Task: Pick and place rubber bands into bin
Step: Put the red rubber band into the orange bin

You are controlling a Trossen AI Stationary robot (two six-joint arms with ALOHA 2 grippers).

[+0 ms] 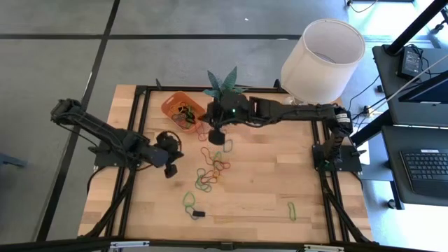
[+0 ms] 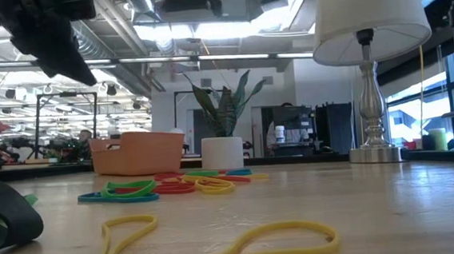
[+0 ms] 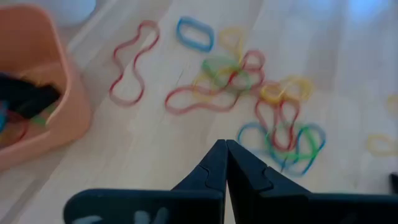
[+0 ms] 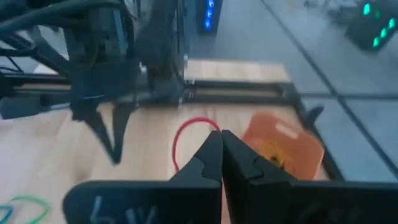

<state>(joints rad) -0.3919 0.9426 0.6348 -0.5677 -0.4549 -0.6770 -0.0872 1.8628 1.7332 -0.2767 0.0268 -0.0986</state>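
My right hand [image 1: 218, 137] is up above the wooden tabletop [image 1: 280, 168], close to the small orange plastic bin [image 1: 168, 105]. Its two dark fingers are pressed tight together. A thin red rubber band [image 4: 181, 140] looks pinched at their tips and hangs down as a loop, though the wrist view is blurry, so I am not fully sure of the grip.

The bin is just beside this hand, a little toward my left arm's side and the far edge of the tabletop. I think my right hand only has to go a short way over the rim and then let go. My right hand is the nearer one to the bin.

My left hand [image 1: 169, 166] is well above the tabletop, a bit farther from the bin. Its fingers are closed too, with nothing between them.

The bin already has some bands in it, dark ones and a few bright ones, in a little heap.

Many more small stretchy rubber bands [image 1: 210, 171] lie loose on the tabletop, red, yellow, green and blue, tangled in a bunch near my left hand. A few others lie apart, close to the near edge.
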